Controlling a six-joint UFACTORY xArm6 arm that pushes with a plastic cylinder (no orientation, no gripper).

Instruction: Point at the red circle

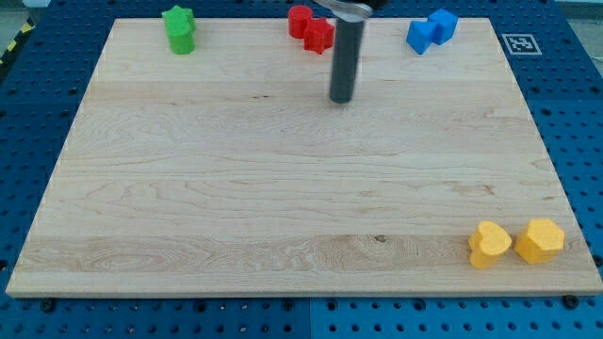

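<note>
My tip [340, 99] is resting on the bench [283, 188] just below two touching red blocks at the view's top, the red circle [300, 21] lying leftmost, so I am judging the approach unfinished, needing a short slide up-left; no gripper exists.

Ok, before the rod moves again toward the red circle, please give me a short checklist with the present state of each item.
1. The red circle is in view, at the board's top edge: ok.
2. My tip is in view: ok. It is below and to the view's right of the red blocks, touching none.
3. Tip is pointing at the circle from close by: not ok, there is a gap.
4. The way to the circle is clear: not ok. The red star is against the circle on the tip's side.
5. Green, blue and yellow blocks are away from the path: ok.
</note>
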